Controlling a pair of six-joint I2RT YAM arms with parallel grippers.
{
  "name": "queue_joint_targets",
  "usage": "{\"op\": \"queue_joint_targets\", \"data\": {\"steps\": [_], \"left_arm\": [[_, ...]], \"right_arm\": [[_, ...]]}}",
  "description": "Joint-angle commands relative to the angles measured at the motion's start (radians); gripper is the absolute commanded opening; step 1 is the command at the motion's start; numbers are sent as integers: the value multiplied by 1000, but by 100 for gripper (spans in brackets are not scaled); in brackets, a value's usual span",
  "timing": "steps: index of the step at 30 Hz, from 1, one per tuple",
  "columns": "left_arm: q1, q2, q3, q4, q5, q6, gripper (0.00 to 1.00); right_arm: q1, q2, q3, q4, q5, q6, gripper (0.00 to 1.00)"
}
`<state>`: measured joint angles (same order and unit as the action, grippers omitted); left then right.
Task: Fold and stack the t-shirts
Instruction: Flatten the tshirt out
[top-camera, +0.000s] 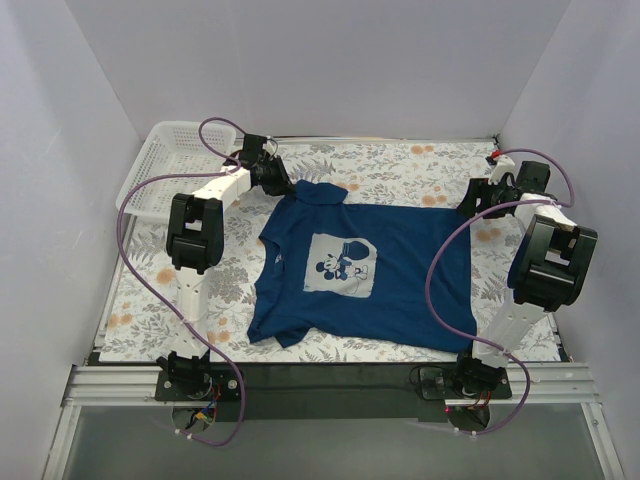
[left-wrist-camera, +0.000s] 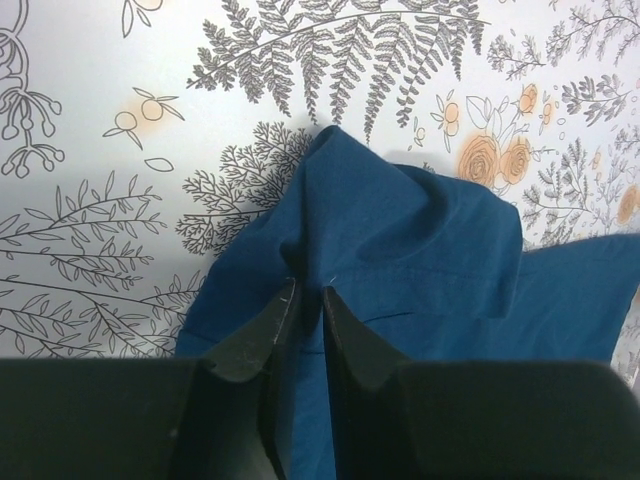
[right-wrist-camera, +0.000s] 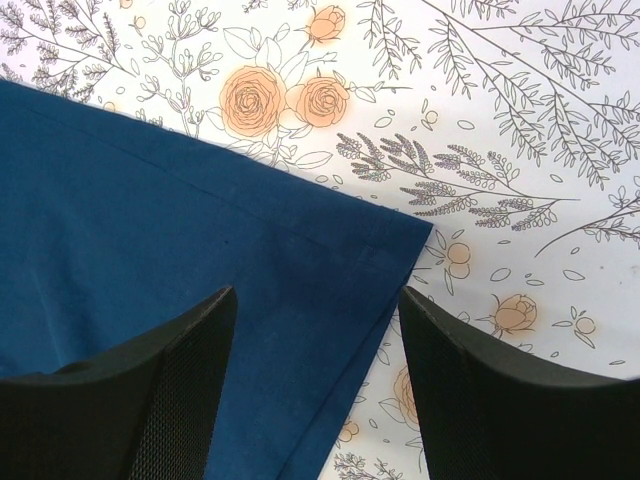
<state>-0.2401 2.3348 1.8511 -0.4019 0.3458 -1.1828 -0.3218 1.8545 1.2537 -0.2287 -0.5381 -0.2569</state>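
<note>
A dark navy-blue t-shirt (top-camera: 380, 265) with a light grey cartoon print (top-camera: 340, 265) lies spread on the flowered table cloth, collar to the left, hem to the right. My left gripper (top-camera: 283, 186) is shut on a bunched sleeve at the shirt's far left; in the left wrist view its fingers (left-wrist-camera: 308, 300) pinch a fold of the blue cloth (left-wrist-camera: 400, 240). My right gripper (top-camera: 470, 205) is open above the far right hem corner; in the right wrist view the corner (right-wrist-camera: 390, 240) lies just beyond the right finger's tip.
A white mesh basket (top-camera: 165, 170) stands at the far left corner. White walls close in the table on three sides. A dark rail (top-camera: 320, 375) runs along the near edge by the arm bases.
</note>
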Motion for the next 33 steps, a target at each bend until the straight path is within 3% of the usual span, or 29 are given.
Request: {"op": "queue_joint_targets", "data": {"steps": [1,5,10,15,22,33], "left_arm": [[-11,-2,46,-15,22,12,15],[-11,-2,51,-14,42,6,0],[-7,-54,30,12,18,3,0],[8,-74,28,32,38,-11,0],[15,-78,30,37,65,-12,0],[21,-81,30,38,78,-14,0]], "right_arm": [[-10,5,9,23,-20,10,61],[-14,14,13,23,-8,11,61],[-22,38,45,25,99,60,63],[-28,92,87,23,99,94,62],[-28,210,188,-27,56,111,51],[-28,219,184,-54,18,108,37]]}}
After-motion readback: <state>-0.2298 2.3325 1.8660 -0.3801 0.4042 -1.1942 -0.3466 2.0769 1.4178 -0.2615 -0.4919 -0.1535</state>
